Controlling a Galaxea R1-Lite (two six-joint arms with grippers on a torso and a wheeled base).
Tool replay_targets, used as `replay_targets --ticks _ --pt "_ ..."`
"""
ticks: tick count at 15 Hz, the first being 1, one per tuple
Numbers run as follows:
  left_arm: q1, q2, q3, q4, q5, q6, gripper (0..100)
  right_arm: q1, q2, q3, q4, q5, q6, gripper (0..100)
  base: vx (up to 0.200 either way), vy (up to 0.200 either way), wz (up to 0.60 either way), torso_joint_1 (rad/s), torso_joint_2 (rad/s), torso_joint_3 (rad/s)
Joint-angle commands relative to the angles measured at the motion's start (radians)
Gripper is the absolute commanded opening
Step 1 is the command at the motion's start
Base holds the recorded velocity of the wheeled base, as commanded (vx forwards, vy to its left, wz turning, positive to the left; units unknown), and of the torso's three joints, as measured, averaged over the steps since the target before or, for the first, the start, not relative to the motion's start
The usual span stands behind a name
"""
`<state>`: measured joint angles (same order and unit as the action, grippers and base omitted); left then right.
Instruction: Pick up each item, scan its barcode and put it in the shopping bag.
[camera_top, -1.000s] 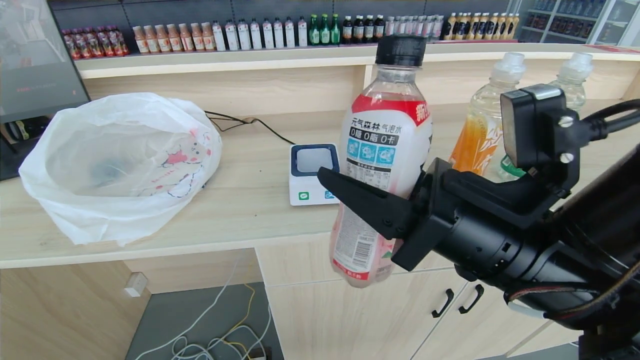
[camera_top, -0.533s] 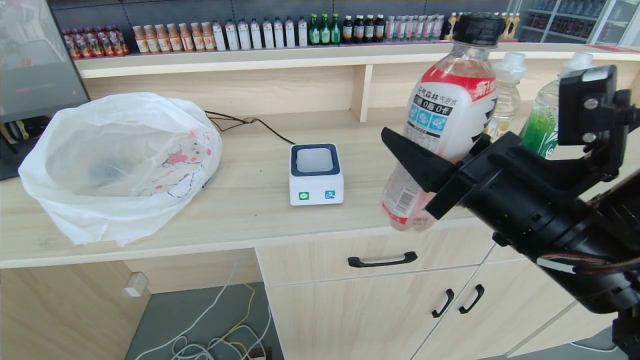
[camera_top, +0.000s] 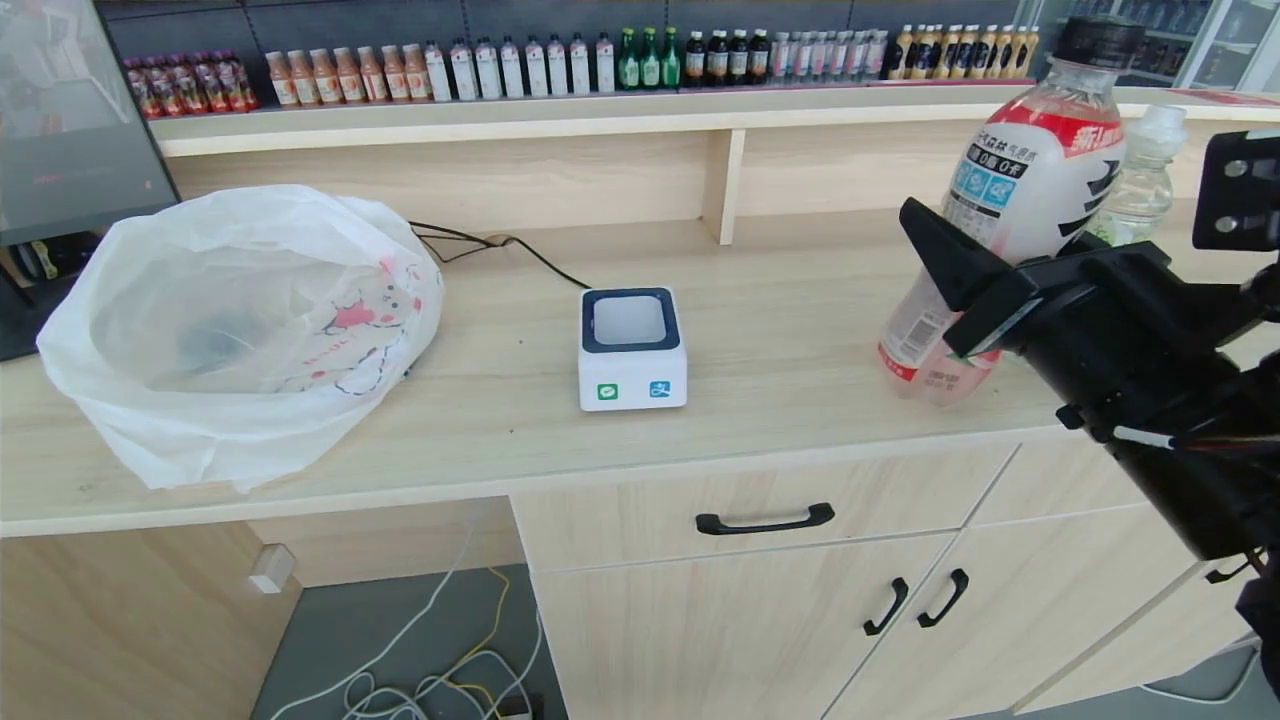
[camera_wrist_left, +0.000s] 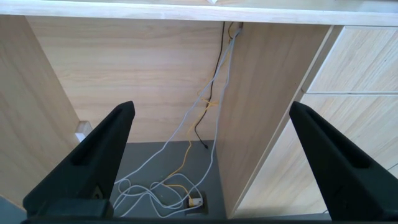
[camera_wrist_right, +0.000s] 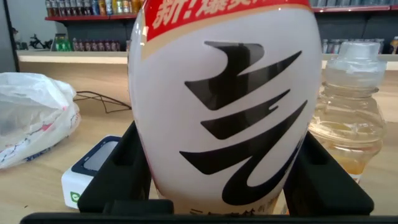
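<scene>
My right gripper (camera_top: 985, 290) is shut on a pink-and-white drink bottle (camera_top: 1005, 195) with a black cap, held slightly tilted over the right part of the counter. Its base is just above or on the wood; I cannot tell which. The same bottle (camera_wrist_right: 224, 106) stands between the right gripper's (camera_wrist_right: 217, 186) black fingers in the right wrist view. The white scanner (camera_top: 632, 347) with a blue-rimmed window sits mid-counter, left of the bottle. The white shopping bag (camera_top: 240, 320) lies open at the counter's left end. My left gripper (camera_wrist_left: 211, 168) hangs open below the counter.
A clear bottle (camera_top: 1140, 170) stands behind the held one, close to it. A black cable (camera_top: 500, 245) runs behind the scanner. The back shelf (camera_top: 600, 105) carries several bottles. Drawers and cabinet doors (camera_top: 765, 520) lie below the counter, with loose cables (camera_wrist_left: 180, 180) on the floor.
My right gripper has carried the bottle to the right and farther back, from in front of the scanner to the counter's right part. Scanner and bag are unmoved.
</scene>
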<state>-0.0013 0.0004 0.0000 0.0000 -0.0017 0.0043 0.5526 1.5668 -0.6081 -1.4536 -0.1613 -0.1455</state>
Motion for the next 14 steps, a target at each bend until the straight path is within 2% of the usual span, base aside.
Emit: replay_targets --ticks 1,11,14 --pt "0.001 0.000 0.000 0.000 0.000 0.000 100 -0.010 -0.001 0.001 0.001 0.000 -0.003 0 0.000 0.000 0.00 0.000 0.00 0.000" --pt "0.000 0.000 0.000 0.000 0.000 0.002 100 -0.020 0.024 -0.001 -0.024 0.002 0.001 0 0.000 0.000 0.00 0.000 0.00 0.000" --pt "0.001 0.000 0.000 0.000 0.000 -0.001 100 -0.019 0.032 -0.022 -0.025 0.003 0.001 0 0.000 0.200 0.00 0.001 0.00 0.002"
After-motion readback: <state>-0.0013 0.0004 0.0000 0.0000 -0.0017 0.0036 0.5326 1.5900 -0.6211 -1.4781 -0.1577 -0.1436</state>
